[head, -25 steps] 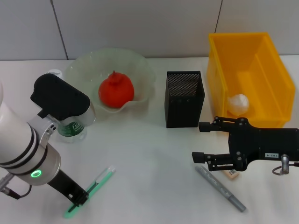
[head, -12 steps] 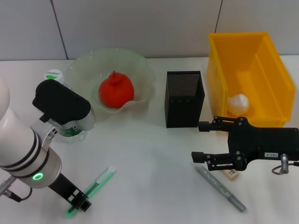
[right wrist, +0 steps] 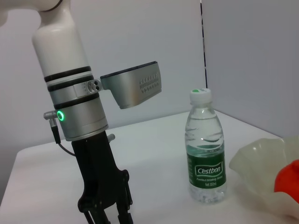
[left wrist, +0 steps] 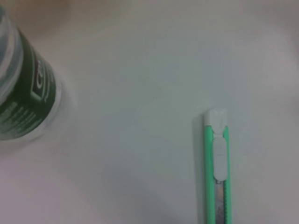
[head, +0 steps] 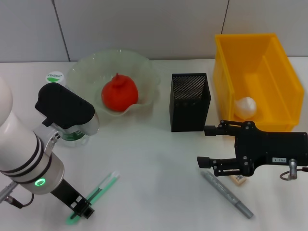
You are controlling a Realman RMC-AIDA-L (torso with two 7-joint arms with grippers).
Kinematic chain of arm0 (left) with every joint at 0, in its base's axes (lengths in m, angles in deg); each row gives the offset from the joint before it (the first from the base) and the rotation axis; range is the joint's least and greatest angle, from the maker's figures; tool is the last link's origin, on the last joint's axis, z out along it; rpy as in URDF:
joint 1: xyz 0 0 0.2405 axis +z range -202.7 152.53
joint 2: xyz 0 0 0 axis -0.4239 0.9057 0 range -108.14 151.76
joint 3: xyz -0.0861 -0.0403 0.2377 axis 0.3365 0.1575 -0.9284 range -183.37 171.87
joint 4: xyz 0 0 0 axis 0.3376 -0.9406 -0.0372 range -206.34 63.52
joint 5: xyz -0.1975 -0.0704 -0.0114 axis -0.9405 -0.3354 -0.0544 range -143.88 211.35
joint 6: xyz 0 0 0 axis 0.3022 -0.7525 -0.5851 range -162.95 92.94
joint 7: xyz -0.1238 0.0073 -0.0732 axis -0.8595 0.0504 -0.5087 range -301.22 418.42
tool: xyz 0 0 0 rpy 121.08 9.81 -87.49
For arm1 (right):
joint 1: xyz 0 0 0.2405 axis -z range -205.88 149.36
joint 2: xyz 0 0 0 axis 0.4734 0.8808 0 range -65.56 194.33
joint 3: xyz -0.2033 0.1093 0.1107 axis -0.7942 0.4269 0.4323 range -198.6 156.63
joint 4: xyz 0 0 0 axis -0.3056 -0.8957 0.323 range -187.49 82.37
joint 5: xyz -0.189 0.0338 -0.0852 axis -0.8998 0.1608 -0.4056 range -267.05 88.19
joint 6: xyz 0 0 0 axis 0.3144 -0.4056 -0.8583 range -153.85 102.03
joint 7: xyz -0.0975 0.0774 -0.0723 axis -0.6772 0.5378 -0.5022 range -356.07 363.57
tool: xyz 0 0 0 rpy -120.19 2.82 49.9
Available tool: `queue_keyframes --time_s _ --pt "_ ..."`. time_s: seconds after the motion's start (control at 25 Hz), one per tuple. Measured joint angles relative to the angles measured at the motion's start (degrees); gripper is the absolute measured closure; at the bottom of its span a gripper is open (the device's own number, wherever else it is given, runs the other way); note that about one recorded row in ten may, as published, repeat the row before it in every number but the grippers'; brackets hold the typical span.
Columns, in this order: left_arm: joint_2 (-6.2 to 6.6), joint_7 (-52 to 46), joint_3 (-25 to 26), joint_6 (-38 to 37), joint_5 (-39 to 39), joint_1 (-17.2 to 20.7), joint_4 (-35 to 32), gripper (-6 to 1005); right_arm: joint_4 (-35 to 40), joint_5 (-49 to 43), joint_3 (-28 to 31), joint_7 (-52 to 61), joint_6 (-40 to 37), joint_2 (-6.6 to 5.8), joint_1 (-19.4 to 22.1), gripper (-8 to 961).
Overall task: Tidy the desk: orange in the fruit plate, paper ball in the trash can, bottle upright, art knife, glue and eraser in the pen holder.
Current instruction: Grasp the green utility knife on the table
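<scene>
1. While the orange-red fruit [head: 119, 93] already sits in the clear wavy glass fruit plate [head: 144, 67] and the white crumpled paper ball [head: 245, 106] lies in the yellow plastic trash bin [head: 281, 62], three small items remain on the white counter [head: 154, 159].
2. At the front left, the left gripper [head: 82, 210] hangs low over the green and white art knife [left wrist: 217, 168], which lies flat. Its jaws are partly open.
3. Just behind that arm, the clear plastic water bottle with a green label [right wrist: 206, 148] stands upright.
4. At the right, the right gripper [head: 208, 145] hovers with its jaws spread wide and empty, in front of the black mesh pen holder [head: 189, 101].
5. Near it lie the grey stick-shaped glue [head: 226, 194] and the small tan eraser [head: 237, 179], partly hidden under the gripper.
6. Risks, as a judgement: the thin knife may slip or pivot if pinched off-centre, and the left arm's bulk could knock the nearby bottle over as it lifts.
</scene>
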Motion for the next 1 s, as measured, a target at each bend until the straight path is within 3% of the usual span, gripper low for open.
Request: queue_keyframes --time_s 1.0 --pt "-0.05 -0.61 -1.69 -0.22 -0.04 -0.41 0.18 686 -0.37 0.00 0.03 0.00 0.00 0.00 0.00 128"
